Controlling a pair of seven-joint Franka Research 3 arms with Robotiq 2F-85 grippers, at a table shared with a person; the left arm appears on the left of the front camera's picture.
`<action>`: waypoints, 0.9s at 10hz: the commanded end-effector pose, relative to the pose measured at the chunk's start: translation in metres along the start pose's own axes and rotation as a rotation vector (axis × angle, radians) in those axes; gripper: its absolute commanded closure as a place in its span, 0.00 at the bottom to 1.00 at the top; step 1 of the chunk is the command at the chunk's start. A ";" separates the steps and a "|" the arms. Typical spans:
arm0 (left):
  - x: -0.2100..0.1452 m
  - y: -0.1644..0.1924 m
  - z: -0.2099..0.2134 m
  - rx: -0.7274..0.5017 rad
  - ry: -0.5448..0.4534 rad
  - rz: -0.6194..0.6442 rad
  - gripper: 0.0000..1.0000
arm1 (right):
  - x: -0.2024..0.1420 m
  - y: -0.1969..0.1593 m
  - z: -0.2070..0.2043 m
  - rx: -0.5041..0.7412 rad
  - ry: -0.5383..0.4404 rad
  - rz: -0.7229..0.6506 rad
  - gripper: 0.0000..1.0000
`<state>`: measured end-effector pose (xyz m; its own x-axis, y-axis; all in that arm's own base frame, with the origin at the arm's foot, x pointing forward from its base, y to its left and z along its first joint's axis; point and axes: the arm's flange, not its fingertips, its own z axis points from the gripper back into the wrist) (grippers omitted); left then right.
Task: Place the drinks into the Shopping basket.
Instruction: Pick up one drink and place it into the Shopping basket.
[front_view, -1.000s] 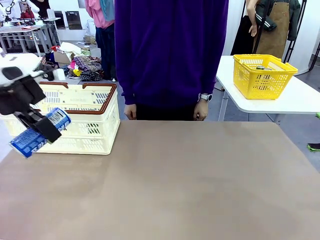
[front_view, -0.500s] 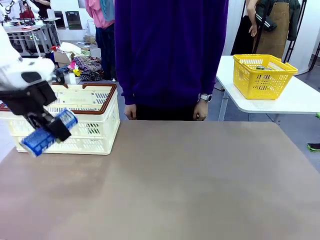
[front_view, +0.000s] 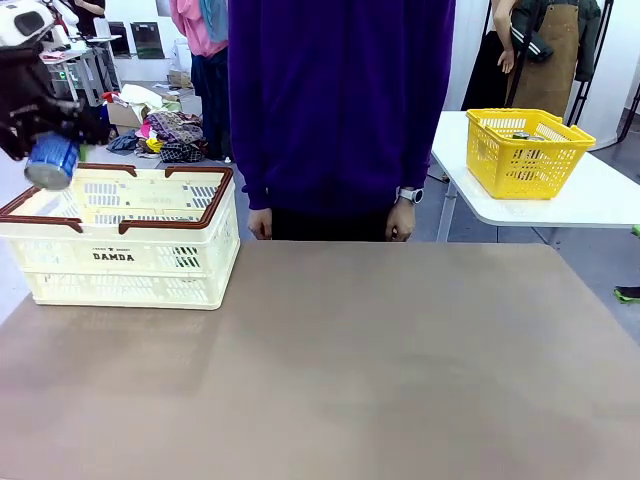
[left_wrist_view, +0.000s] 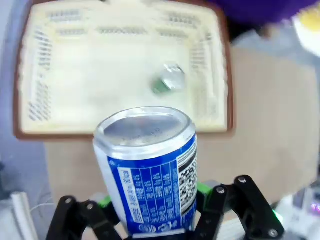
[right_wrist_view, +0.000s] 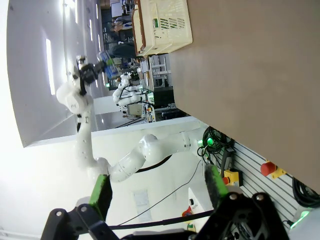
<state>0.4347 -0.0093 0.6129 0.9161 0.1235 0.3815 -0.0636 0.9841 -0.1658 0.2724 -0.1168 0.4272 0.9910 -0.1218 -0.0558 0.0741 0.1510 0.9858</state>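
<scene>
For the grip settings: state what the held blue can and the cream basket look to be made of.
The blue can is probably thin metal with a glossy printed wall: its bare silvery end shines. The cream basket is probably rigid moulded plastic with a matte finish: its slotted walls and brown rim suggest that.

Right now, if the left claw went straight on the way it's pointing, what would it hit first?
Probably the bare floor of the basket. The left claw, shut on a blue can, points down into it, and a green can lies a bit off that line. Depth is hard to judge.
</scene>
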 end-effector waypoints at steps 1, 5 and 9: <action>0.046 -0.004 -0.027 0.113 -0.006 0.112 1.00 | -0.001 0.004 0.000 0.016 -0.005 -0.011 0.00; 0.061 0.003 -0.070 0.068 0.135 -0.154 1.00 | -0.001 0.004 0.000 0.016 -0.005 -0.011 0.00; 0.064 0.008 -0.097 0.106 0.094 -0.051 1.00 | -0.001 0.004 0.000 0.016 -0.005 -0.011 0.00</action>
<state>0.5316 0.0014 0.5471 0.9484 0.0934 0.3029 -0.0802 0.9952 -0.0557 0.2724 -0.1168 0.4271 0.9910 -0.1218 -0.0561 0.0744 0.1510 0.9857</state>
